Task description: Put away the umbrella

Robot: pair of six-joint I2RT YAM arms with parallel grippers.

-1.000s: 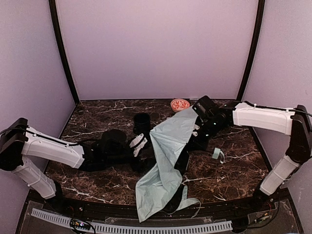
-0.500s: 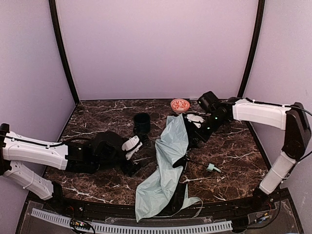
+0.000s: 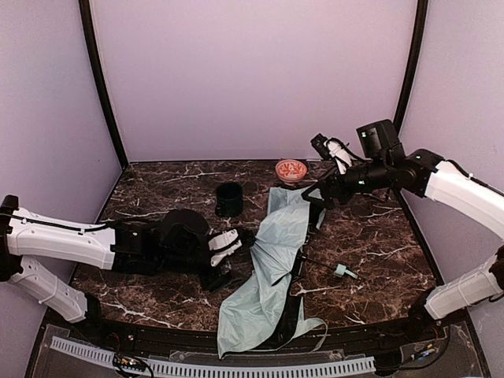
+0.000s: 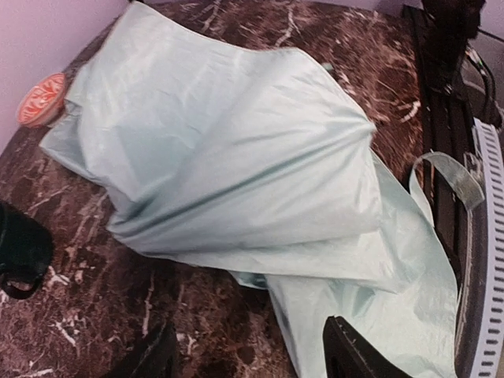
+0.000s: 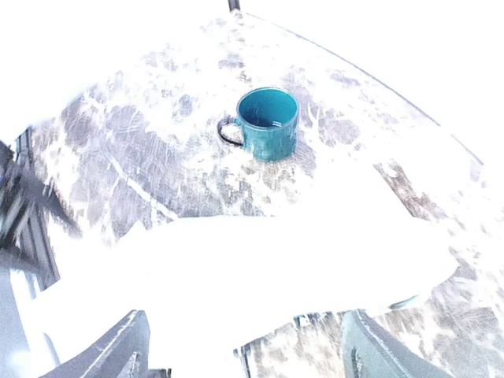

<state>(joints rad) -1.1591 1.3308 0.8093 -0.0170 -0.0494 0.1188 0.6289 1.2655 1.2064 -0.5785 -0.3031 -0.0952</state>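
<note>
Lilac walls close in a dark brown marble counter (image 3: 378,236). The umbrella (image 3: 272,260) lies across its middle, not folded up. Its pale mint fabric sprawls in loose folds from about 12 o'clock down to the near edge at 6 o'clock. Its thin black shaft (image 3: 319,262) sticks out toward 4 o'clock and ends in the small mint handle (image 3: 340,271), which rests on the counter.

A dark mug (image 3: 229,199) stands at about 11 o'clock of the fabric, apart from it. A small orange-red bowl (image 3: 290,168) sits at the back edge, just beyond the fabric's far end.

The left end effector (image 4: 252,358) lies low at 9 o'clock of the umbrella, just beside the fabric, its fingers spread and gripping nothing. The right end effector (image 5: 244,350) hangs raised at about 1 o'clock, its fingers wide apart and empty.
</note>
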